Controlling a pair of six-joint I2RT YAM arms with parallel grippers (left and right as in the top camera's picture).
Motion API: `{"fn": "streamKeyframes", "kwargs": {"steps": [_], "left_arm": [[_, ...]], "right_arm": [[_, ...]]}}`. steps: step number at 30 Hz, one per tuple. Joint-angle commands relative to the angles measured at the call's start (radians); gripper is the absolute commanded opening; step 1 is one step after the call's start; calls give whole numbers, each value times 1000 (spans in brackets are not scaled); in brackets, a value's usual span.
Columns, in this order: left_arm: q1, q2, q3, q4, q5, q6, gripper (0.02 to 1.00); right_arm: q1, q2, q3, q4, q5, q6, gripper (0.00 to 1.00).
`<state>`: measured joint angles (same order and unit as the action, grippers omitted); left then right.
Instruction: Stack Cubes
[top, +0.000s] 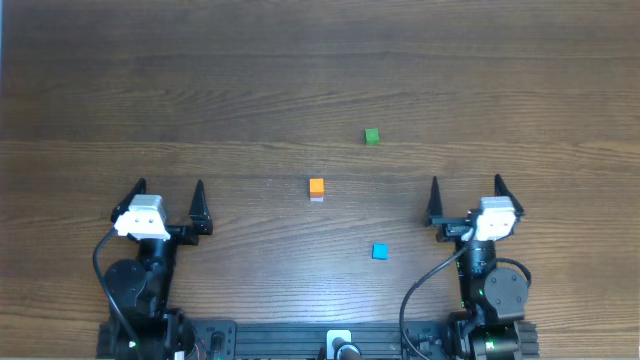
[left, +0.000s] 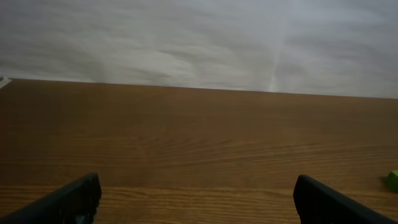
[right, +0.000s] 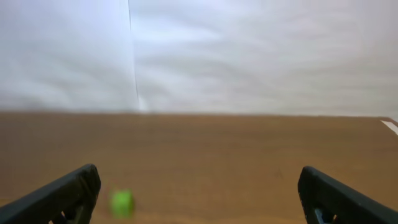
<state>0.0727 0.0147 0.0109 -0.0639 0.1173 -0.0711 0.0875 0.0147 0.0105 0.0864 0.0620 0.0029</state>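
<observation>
- The left tool (top: 170, 185) stood open, its two fingers spread wide with nothing between them, on the left side of the counter (top: 200, 80) just ahead of its arm's base.
- The right tool (top: 466, 182) was likewise open and empty, fingers wide apart, on the right side and level with the left one in the top view.
- The blue cube (top: 380, 251) lay nearest the right tool, toward the middle from it and a little closer to the arm bases, clear of its fingers.
- The orange cube (top: 316, 187) sat roughly midway between the two tools, near the middle of the counter.
- The green cube (top: 372, 136) lay farther out from the bases, beyond the orange one and toward the right; in the right wrist view it showed ahead of that tool, close to one finger.
- The orange cube sat on top of a pale one; the green and blue cubes rested singly on the wood, well apart from each other.
- A pale backdrop (left: 186, 37) rose behind the counter's far edge.
</observation>
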Motion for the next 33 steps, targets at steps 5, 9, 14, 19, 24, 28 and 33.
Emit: {"fn": "streamKeyframes", "kwargs": {"steps": [5,9,14,19,24,28,33], "left_arm": [[3,-12,-5,-1,13,11,1000],[3,-12,-5,-1,13,11,1000],[3,-12,-5,-1,13,11,1000],[3,-12,-5,-1,13,11,1000],[3,-12,-5,-1,13,11,1000],[3,-12,-5,-1,13,11,1000],[3,-12,-5,-1,13,11,1000]], "right_arm": [[-5,-7,35,105,-126,92,991],[-5,31,113,65,-125,47,991],[-5,172,295,-27,-124,-3,991],[3,454,537,-120,-130,-3,993],[54,756,818,-317,-129,-3,991],[114,1009,1070,-538,-121,-4,991],[182,1300,1336,-752,-130,-3,993]]}}
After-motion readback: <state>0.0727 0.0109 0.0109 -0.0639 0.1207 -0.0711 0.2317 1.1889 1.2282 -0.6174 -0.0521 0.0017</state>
